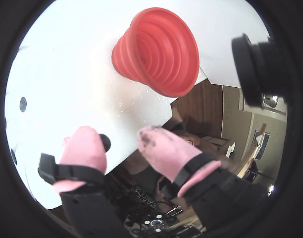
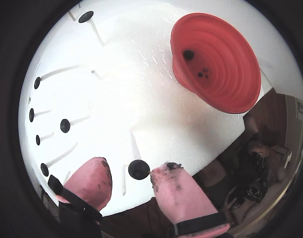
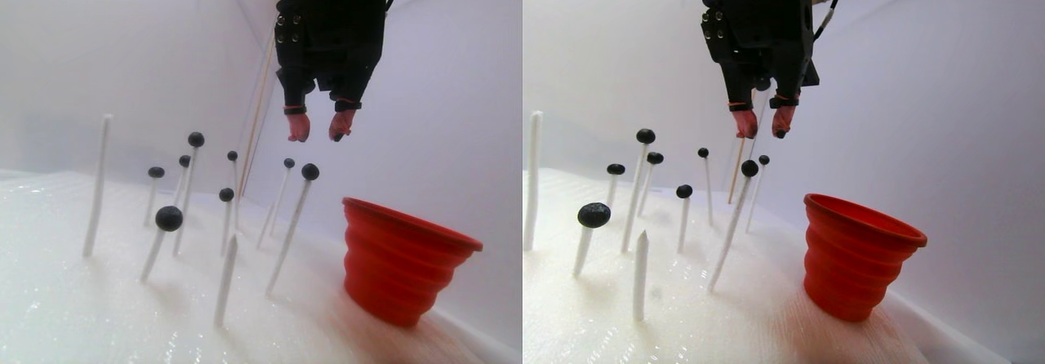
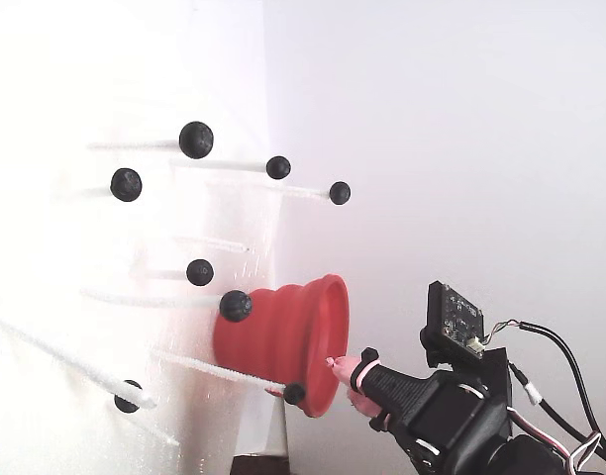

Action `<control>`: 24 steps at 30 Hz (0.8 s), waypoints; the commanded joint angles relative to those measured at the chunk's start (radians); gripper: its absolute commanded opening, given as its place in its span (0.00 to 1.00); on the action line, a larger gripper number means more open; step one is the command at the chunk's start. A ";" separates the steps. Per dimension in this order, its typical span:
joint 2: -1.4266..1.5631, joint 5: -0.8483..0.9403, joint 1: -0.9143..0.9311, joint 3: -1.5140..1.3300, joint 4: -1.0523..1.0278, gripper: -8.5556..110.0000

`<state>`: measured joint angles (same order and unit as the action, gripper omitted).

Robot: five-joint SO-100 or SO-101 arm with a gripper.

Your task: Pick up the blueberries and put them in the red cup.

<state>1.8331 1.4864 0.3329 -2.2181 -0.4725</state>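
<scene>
The black arm's gripper (image 2: 133, 181), its two fingers capped in soft pink rubber, hangs in the air above the white foam bed with its jaws parted and nothing between them. The small, round, matte blue-black blueberries (image 3: 169, 218) sit on the tips of thin white sticks (image 3: 100, 186) planted in the foam, most of them to the left in the stereo pair view.

The one that matters seems to be the berry on the long leaning stick (image 3: 309, 171): in the stereo pair view it lies just below the fingertips and slightly left of their middle, away from the ribbed red plastic cup (image 3: 402, 259), clear of both fingers. Its stick slants up and to the right, so I would judge that a short drop, with the jaws closing across the stick's tip, is what the pick calls for.

In a wrist view the same berry (image 2: 138, 169) shows in the gap between the pink fingers (image 2: 90, 181), nearer the right-hand one, which looks smudged dark at its tip. That view also looks down into the cup (image 2: 235, 74), at the upper right, and shows a dark berry and a few dark specks already inside. The stereo pair and the fixed view (image 4: 283, 336) see only its outside. In the fixed view, which lies on its side, the gripper (image 4: 341, 376) sits close by the cup's flared rim.
</scene>
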 commanded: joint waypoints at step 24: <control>0.044 -0.014 -0.011 -0.009 0.014 0.22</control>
<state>1.8699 1.4757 0.3145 -2.2396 -0.4709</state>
